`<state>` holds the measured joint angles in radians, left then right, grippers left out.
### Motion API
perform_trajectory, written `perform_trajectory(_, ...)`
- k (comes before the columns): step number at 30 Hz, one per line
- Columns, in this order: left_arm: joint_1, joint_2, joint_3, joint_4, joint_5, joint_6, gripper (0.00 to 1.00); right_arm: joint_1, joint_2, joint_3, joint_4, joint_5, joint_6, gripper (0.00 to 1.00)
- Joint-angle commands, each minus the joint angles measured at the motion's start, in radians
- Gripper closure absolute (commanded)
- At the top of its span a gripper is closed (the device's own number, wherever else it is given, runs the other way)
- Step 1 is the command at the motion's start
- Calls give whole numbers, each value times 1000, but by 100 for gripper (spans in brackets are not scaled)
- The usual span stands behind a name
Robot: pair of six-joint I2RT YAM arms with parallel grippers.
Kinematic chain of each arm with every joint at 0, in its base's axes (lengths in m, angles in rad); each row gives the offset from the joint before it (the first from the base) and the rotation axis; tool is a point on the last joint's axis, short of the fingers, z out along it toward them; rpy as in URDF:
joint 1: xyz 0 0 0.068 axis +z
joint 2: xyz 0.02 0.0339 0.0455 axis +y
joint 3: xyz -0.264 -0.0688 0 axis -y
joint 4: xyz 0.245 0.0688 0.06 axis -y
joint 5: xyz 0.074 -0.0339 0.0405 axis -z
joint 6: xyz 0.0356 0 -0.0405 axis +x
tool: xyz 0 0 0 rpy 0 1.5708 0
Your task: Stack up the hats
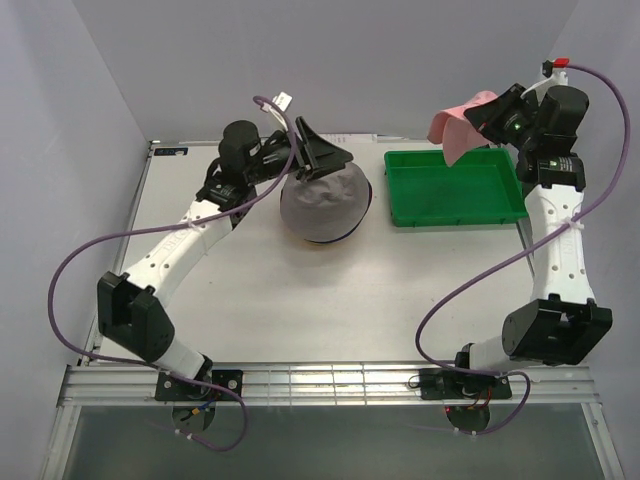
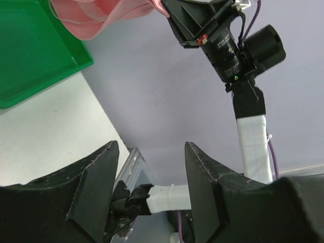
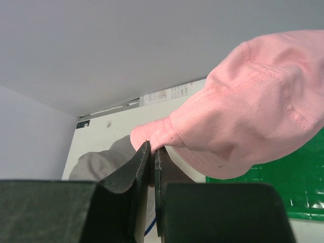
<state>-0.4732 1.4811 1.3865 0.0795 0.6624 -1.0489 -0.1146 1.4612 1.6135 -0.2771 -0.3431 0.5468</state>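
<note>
Over the far rim of the green bin (image 1: 455, 190), toward its left end, the pink hat (image 1: 452, 128) hangs in the air, clear of the bin floor and drooping from the right tool (image 1: 478, 114). That tool's own camera shows its two fingers (image 3: 139, 169) pressed together with a fold of the pink hat's edge pinched between them, and the rest of the hat bulges out to the right above the bin's green plastic. Left of the bin, close beside its left wall, the grey hat (image 1: 322, 205) sits crown up on the counter (image 1: 300, 300). The rim of a darker hat (image 1: 367, 203) shows from under it on the side facing the bin, so the grey hat lies on top of at least one other. The left tool (image 1: 320, 165) is over the far part of the grey crown, farther from the bin than the pink hat is. Its tips do not touch the cloth. In the left wrist view the left tool's fingers (image 2: 96, 185) stand well apart with nothing between them. Through that gap the camera looks toward the grey wall and the right arm, with the bin's corner off to the upper left and the pink hat above it. The pink hat and the grey hat are well apart, with the bin's left wall between them.
</note>
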Motion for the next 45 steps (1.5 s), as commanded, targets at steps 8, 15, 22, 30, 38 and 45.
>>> perform_trajectory(8,-145,172,180,216,-196,-282,35,19,-202,-119,225,-181,41,92)
perform_trajectory(15,-174,194,155,282,-309,-436,34,78,-239,-148,250,-205,16,92)
perform_trajectory(22,-177,223,149,298,-323,-545,34,167,-255,-152,253,-189,-11,92)
perform_trajectory(30,-180,269,152,336,-296,-615,34,237,-262,-141,240,-165,-53,92)
perform_trajectory(38,-179,265,155,336,-323,-585,34,256,-288,-106,164,-157,-123,92)
perform_trajectory(45,-177,263,157,336,-342,-568,35,256,-314,-135,142,-203,-134,92)
